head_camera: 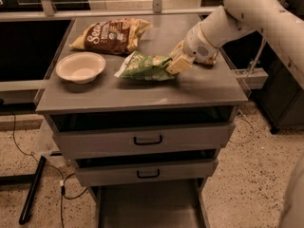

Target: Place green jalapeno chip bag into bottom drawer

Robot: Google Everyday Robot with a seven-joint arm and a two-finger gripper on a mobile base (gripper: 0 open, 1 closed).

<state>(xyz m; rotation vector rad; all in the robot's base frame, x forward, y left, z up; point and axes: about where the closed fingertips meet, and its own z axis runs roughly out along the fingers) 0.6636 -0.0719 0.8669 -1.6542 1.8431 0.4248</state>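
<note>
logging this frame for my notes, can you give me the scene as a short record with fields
tool: at the right end of the green jalapeno chip bag, low over the grey cabinet top
green jalapeno chip bag: held in the gripper, low over the cabinet top, right of the white bowl, not yet in the drawer
bottom drawer: pulled out, below the two drawer fronts with black handles
white bowl: upright, left side of the top
brown-and-yellow bag: at the back of the top, behind bowl and green bag
</note>
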